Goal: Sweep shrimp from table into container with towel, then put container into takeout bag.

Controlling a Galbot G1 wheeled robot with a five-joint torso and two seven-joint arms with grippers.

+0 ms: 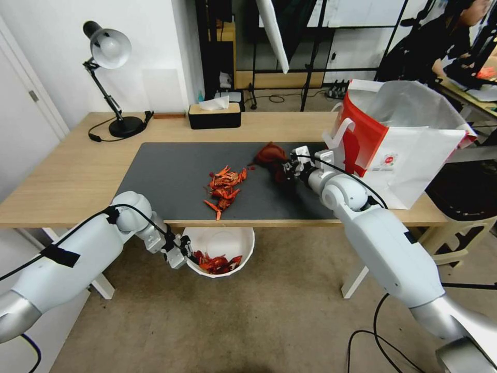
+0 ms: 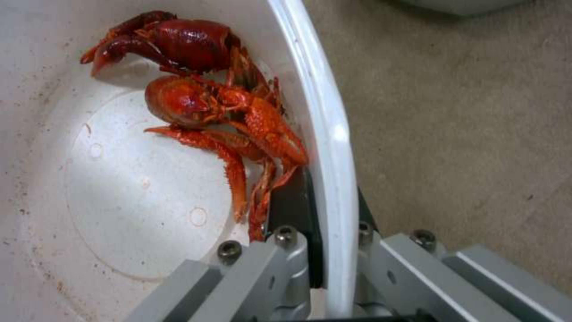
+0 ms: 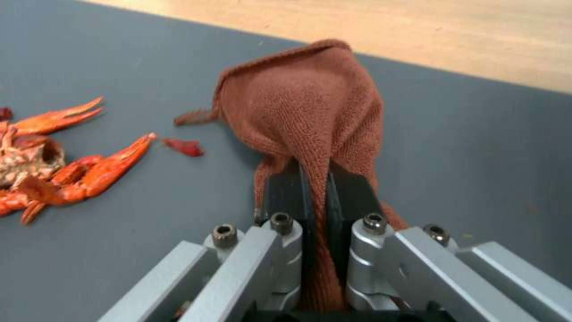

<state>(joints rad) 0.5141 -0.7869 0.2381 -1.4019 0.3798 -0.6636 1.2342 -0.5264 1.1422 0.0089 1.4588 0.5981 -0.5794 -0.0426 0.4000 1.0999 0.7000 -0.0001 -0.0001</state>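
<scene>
Low in the head view, left of centre: left gripper (image 1: 178, 254) clamped on the rim of the container (image 1: 243, 241), one finger inside the wall, one outside, as the left wrist view confirms (image 2: 325, 250). Held below the table's (image 1: 62, 171) near edge, under the lower middle of the mat. Already inside: several shrimp (image 1: 217, 262), bunched against the wall nearest the fingers.

Middle of the frame, on the dark mat (image 1: 155, 176): remaining shrimp pile (image 1: 225, 187), a few pieces close to the near edge. Just right of it, right gripper (image 1: 288, 167) pinched shut on a fold of the towel (image 1: 269, 154), cloth bunched and standing up on the mat, apart from the pile. Right of frame: takeout bag (image 1: 409, 155), upright and open-mouthed.

Likely trouble:
- thin rim grip, so possible tilt or slip as more weight lands;
- bunched towel narrower than the pile, so stragglers may slip past either side;
- sweep angled off the bowl's mouth, pieces dropping to the floor;
- loose small fragment near the towel (image 3: 185, 146) easily missed.
</scene>
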